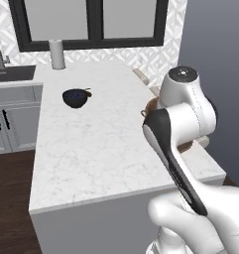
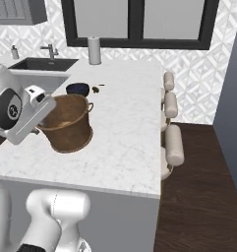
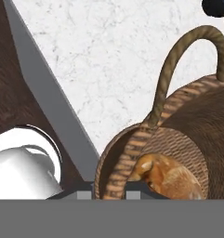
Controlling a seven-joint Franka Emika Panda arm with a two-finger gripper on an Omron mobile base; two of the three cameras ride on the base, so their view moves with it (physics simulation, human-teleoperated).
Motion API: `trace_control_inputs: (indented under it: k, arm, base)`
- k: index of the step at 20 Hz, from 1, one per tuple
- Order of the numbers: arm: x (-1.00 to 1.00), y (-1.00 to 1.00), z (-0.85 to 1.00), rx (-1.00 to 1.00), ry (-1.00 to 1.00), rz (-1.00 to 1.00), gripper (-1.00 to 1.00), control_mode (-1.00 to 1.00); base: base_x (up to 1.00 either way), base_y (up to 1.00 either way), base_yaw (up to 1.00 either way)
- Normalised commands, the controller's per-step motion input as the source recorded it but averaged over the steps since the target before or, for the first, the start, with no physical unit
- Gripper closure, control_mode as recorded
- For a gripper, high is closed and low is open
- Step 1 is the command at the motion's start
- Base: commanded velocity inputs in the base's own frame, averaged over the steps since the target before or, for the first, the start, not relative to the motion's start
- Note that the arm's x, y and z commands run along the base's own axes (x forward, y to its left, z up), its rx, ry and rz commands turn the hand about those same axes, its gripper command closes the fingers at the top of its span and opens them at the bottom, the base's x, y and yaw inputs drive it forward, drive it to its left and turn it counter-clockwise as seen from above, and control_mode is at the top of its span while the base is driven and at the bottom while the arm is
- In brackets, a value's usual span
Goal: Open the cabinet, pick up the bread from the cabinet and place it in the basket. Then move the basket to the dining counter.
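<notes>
The round brown woven basket point(image 2: 67, 125) is held in the air above the white marble dining counter point(image 2: 130, 133). My gripper point(image 2: 45, 119) is shut on the basket's near rim. In the hand view the rim point(image 3: 114, 169) passes between my gripper's point(image 3: 108, 194) two tips, and the tan-orange bread point(image 3: 167, 179) lies inside the basket on its bottom. The rope handle point(image 3: 178, 51) loops outward from the rim. From the left base view my arm hides most of the basket point(image 1: 150, 105) above the counter point(image 1: 101, 149). A corner of the gray cabinet point(image 2: 14, 11) shows at top left.
A dark blue bowl point(image 2: 77, 89) sits behind the basket, with a small brown bit point(image 2: 96, 89) beside it. A paper towel roll point(image 2: 94, 50) stands by the window. A black sink point(image 2: 44, 64) lies at left. Pale stools point(image 2: 171, 138) line the counter's right side.
</notes>
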Motion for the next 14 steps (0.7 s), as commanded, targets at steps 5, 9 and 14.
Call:
trace_control_inputs:
  k: [5, 9, 14]
  arm:
    - [1.0, 0.0, -0.57, 0.05, 0.06, 0.0, 1.0, -1.0]
    - [1.0, 0.0, -0.73, 0.0, 0.15, 0.0, 1.0, -1.0]
    - [1.0, -0.01, -0.55, 0.0, 0.1, 0.0, 1.0, -1.0]
  base:
    - [0.0, 0.0, 0.0]
    - [0.0, 0.0, 0.0]
    - [0.0, 0.0, 0.0]
